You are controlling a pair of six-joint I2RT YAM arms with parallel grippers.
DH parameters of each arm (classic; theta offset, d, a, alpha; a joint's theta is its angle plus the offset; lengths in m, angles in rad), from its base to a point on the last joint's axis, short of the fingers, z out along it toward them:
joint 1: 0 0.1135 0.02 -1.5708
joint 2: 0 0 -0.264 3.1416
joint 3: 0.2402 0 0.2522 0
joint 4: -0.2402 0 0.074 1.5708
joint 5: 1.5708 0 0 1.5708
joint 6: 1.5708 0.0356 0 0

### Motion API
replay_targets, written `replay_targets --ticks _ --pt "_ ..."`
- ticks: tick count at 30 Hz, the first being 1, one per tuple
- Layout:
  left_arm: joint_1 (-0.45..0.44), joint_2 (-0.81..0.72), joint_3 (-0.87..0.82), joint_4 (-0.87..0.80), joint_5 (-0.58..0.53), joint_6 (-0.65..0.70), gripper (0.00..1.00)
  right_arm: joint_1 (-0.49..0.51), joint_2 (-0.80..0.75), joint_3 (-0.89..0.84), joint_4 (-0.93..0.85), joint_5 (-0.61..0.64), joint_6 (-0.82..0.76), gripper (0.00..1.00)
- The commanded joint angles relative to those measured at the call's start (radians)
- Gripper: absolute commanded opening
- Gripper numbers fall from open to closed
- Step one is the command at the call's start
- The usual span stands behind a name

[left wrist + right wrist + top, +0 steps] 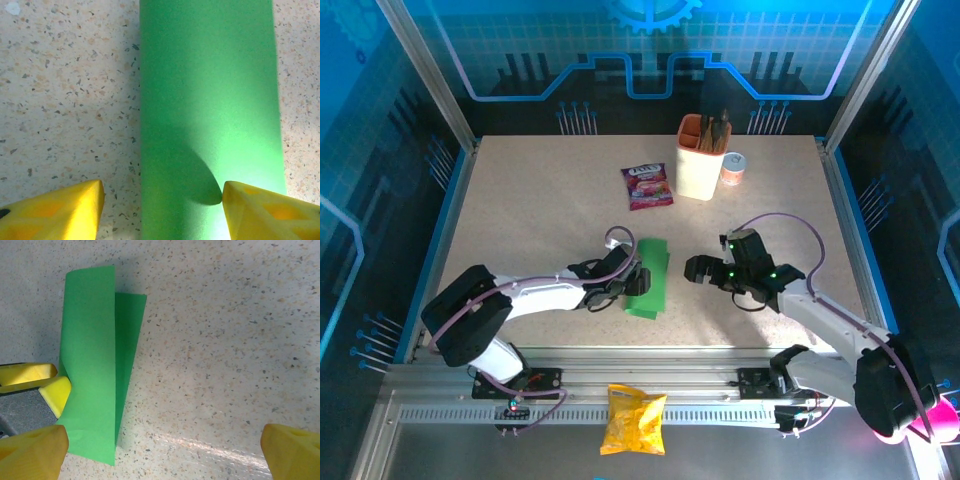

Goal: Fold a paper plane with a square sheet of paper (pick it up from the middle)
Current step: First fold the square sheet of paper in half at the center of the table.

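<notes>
Green paper lies beneath the open left gripper — right gripper open, just beside.

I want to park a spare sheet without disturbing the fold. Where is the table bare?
Bare: the far-left stretch between the table's left edge and the purple sachet; the far-right corner beyond the small can. Crowded: centre, where the left gripper and right gripper flank the green paper.
</notes>
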Motion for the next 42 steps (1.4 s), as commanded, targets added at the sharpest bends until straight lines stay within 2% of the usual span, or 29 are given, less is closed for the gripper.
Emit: replay_targets --ticks 1,11,21,24,26,30,42 --pt "0.013 -0.025 0.031 -0.048 -0.013 0.064 0.65 0.024 0.029 0.017 0.038 -0.034 -0.009 0.99" --pt "0.026 -0.019 0.056 -0.118 0.029 0.151 0.65 0.042 0.145 0.02 0.162 -0.075 0.059 0.84" --pt "0.026 0.019 0.1 -0.208 0.033 0.206 0.65 0.084 0.245 0.031 0.258 -0.072 0.117 0.77" --pt "0.026 0.027 0.101 -0.201 0.026 0.204 0.66 0.094 0.282 0.042 0.279 -0.078 0.127 0.7" --pt "0.026 0.035 0.104 -0.2 0.021 0.207 0.66 0.096 0.303 0.05 0.295 -0.088 0.133 0.55" --pt "0.027 0.061 0.115 -0.211 0.014 0.213 0.65 0.097 0.314 0.057 0.313 -0.086 0.144 0.37" --pt "0.032 0.07 0.114 -0.198 0.009 0.164 0.65 0.125 0.393 0.122 0.328 -0.102 0.142 0.26"
